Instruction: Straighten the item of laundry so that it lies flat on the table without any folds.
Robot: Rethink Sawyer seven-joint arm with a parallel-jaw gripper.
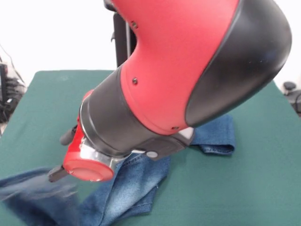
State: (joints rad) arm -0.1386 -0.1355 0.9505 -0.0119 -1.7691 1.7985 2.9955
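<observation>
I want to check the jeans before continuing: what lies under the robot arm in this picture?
Under the arm, blue jeans lie on the green table. Their middle part is covered by the arm, so folds there cannot be seen.

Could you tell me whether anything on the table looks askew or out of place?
Yes. The jeans lie rumpled on the green table, one part folded over beyond the arm, which hides their middle.
</observation>
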